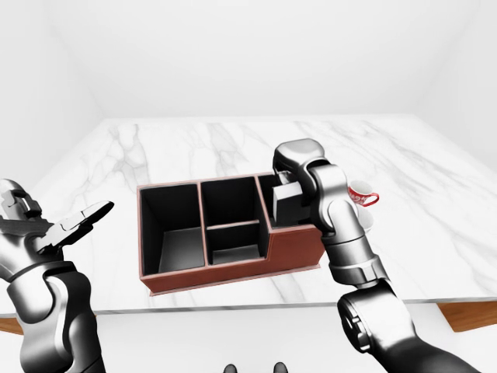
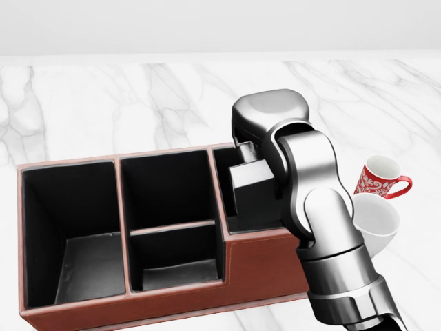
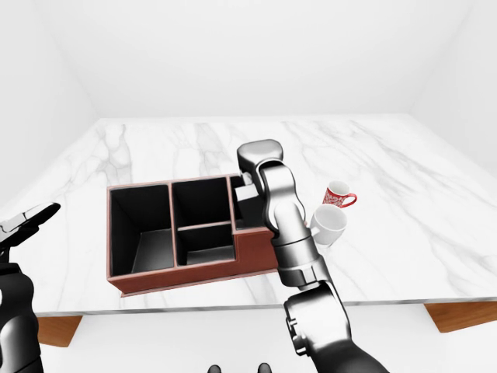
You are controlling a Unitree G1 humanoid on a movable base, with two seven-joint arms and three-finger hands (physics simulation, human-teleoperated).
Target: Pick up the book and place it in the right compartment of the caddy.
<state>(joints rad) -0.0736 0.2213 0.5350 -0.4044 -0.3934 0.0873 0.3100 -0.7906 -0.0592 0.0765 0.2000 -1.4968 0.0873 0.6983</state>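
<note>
Bright even simulator light, sharp renders, faint shadows, no blur

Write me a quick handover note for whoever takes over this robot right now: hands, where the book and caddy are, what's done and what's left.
Right robot hand: over the caddy's right compartment, holding the dark book; its fingers are mostly hidden behind the arm.
Left robot hand: open, idle at the left-eye view's left edge, off the marble table.
Done: book picked up, partly lowered into the right compartment.
Left: finish lowering, release, withdraw. Mind the red mug and white mug beside the caddy.

walls (image 1: 256,54): plain white | table (image 1: 435,233): white grey-veined marble, wood underside | light: even
</note>
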